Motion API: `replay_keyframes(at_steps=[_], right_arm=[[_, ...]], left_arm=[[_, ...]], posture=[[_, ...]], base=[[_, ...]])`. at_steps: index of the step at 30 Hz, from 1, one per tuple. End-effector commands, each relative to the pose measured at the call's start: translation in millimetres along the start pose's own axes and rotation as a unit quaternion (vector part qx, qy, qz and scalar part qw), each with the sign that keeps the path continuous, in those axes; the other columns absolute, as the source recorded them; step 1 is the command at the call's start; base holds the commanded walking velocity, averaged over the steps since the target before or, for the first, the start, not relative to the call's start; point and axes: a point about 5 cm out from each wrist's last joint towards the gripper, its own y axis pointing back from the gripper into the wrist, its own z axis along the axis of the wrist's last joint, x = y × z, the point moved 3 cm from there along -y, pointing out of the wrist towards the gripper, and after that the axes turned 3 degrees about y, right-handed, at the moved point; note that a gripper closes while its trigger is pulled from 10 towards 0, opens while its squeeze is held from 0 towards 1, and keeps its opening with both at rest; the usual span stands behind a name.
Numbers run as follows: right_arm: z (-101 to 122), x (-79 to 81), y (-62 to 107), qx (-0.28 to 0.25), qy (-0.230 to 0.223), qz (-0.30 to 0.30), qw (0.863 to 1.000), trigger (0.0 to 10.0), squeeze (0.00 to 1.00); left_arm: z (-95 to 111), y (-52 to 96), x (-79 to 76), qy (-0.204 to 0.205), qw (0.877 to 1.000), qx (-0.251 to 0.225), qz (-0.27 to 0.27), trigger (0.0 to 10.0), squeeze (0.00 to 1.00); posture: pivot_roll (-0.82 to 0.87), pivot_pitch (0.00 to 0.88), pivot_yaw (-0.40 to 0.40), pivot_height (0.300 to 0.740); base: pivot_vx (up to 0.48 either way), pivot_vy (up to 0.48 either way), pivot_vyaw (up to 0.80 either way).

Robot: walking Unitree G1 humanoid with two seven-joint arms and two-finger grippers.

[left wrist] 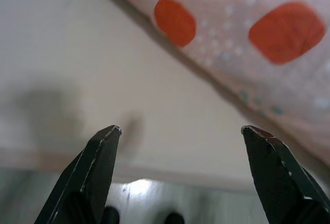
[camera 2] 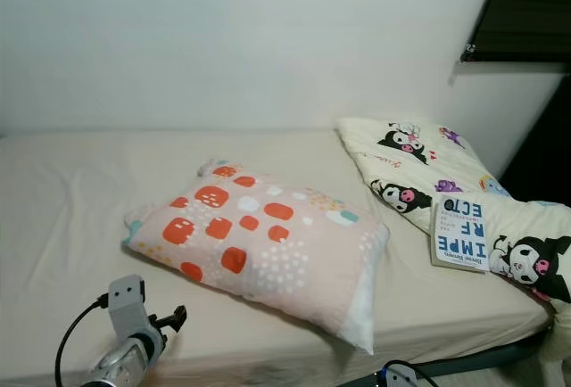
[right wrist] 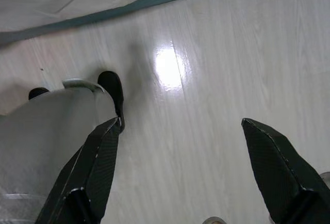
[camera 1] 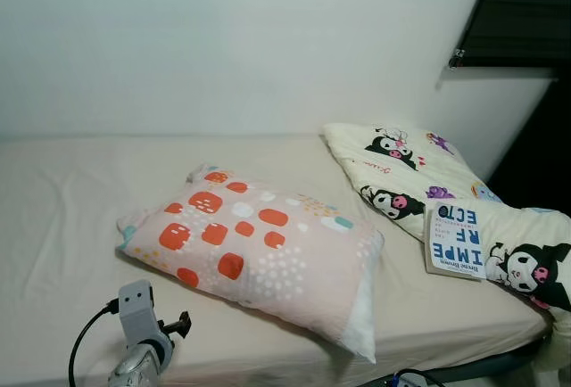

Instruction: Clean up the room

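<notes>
Pillow (camera 1: pixel 254 253) on bed (camera 1: pixel 71 191), book (camera 1: pixel 455 240) on blanket (camera 1: pixel 401 173), left pincer (left wrist: pixel 180 136) spread

I see bare sheet along the bed (camera 1: pixel 62 226) left edge and far edge. Pillow (camera 1: pixel 259 249) blocks mid-bed toward near edge; quilt (camera 1: pixel 419 182) with book (camera 1: pixel 456 241) fills the right edge.

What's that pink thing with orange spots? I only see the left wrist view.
Observer: A pink fabric pillow with orange blocks, lying on a beige bed.
Operator: Anything else up there?
Observer: A crumpled cream cartoon-print quilt at the robot's right, with a white blue-lettered book on it.
Operator: Where's my other arm?
Observer: The right gripper hangs above shiny pale wooden floor, fingers open.
</notes>
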Motion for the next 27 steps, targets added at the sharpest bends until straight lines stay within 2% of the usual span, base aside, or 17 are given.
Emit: replay_keyframes(at_steps=[1,5,7,9,10,11,16,17,19,20,21,22,23,24,25,27], right_arm=[[-3,-1.0,0.3,0.007,0.0,-0.002,1.0,10.0,0.0],[-3,-2.9,0.3,0.007,-0.004,-0.008,1.0,10.0,0.0],[1,-11.2,0.8,-0.002,-0.009,-0.022,1.0,10.0,0.0],[1,-11.2,0.8,-0.002,-0.009,-0.022,1.0,10.0,0.0],[3,-14.6,1.1,-0.007,-0.011,-0.027,1.0,10.0,0.0],[12,-25.2,1.9,-0.022,-0.019,-0.036,0.999,10.0,0.0],[18,-27.9,2.1,-0.031,-0.023,-0.037,0.999,10.0,0.0],[42,-29.2,2.0,-0.065,-0.033,-0.034,0.997,10.0,0.0],[42,-29.2,2.0,-0.065,-0.033,-0.034,0.997,10.0,0.0],[53,-28.9,2.3,-0.08,-0.037,-0.032,0.996,10.0,0.0],[53,-28.9,2.3,-0.08,-0.037,-0.032,0.996,10.0,0.0],[76,-27.5,3.7,-0.111,-0.036,-0.028,0.993,10.0,0.0],[76,-27.5,3.7,-0.111,-0.036,-0.028,0.993,10.0,0.0],[114,-24.4,8.1,-0.157,-0.028,-0.023,0.987,10.0,0.0],[114,-24.4,8.1,-0.157,-0.028,-0.023,0.987,10.0,0.0],[136,-19.8,11.8,-0.182,-0.014,-0.021,0.983,10.0,0.0]], left_arm=[[3,-1.8,-7.2,0.009,1.0,-0.007,-0.012,10.0,0.0],[7,-2.9,-11.2,0.016,1.0,-0.013,-0.023,10.0,0.0],[12,-4.3,-15.6,0.027,0.999,-0.021,-0.034,10.0,0.0],[12,-4.3,-15.6,0.027,0.999,-0.021,-0.034,10.0,0.0],[14,-4.9,-17.3,0.031,0.998,-0.025,-0.038,10.0,0.0],[19,-6.3,-21.8,0.035,0.998,-0.032,-0.049,10.0,0.0],[21,-6.9,-23.4,0.043,0.997,-0.034,-0.053,10.0,0.0],[25,-8.3,-28.5,0.068,0.995,-0.039,-0.064,10.0,0.0],[25,-8.3,-28.5,0.068,0.995,-0.039,-0.064,10.0,0.0],[27,-8.8,-30.6,0.078,0.994,-0.04,-0.068,10.0,0.0],[27,-8.8,-30.6,0.078,0.994,-0.04,-0.068,10.0,0.0],[27,-9.7,-34.1,0.096,0.992,-0.035,-0.074,10.0,0.0],[27,-9.7,-34.1,0.096,0.992,-0.035,-0.074,10.0,0.0],[25,-10.6,-42.3,0.125,0.988,-0.02,-0.094,10.0,0.0],[25,-10.6,-42.3,0.125,0.988,-0.02,-0.094,10.0,0.0],[25,-11.2,-49.2,0.155,0.981,-0.013,-0.113,10.0,0.0]], posture=[[0.05,0.0,-0.086,0.74],[0.05,0.0,-0.085,0.74],[0.05,0.0,-0.084,0.74],[0.05,0.0,-0.084,0.74],[0.05,0.0,-0.084,0.74],[0.04,0.0,-0.081,0.74],[0.04,0.0,-0.081,0.74],[0.04,0.0,-0.077,0.74],[0.04,0.0,-0.077,0.74],[0.04,0.0,-0.077,0.74],[0.04,0.0,-0.077,0.74],[0.04,0.0,-0.073,0.74],[0.04,0.0,-0.073,0.74],[0.04,0.0,-0.073,0.74],[0.04,0.0,-0.073,0.74],[0.04,0.0,-0.073,0.74]], base=[[0.0,0.0,-0.77],[0.0,0.0,-0.77],[0.0,0.0,-0.63],[0.0,0.0,-0.49],[0.0,0.0,0.0],[0.0,0.0,0.0],[0.0,0.0,0.0],[0.0,0.0,0.0],[0.0,0.0,0.0],[0.0,0.0,0.0],[0.0,0.0,0.0],[0.0,0.0,0.0],[0.0,0.0,0.0],[0.0,0.0,0.0],[0.0,0.0,0.0],[0.0,0.0,0.0]])
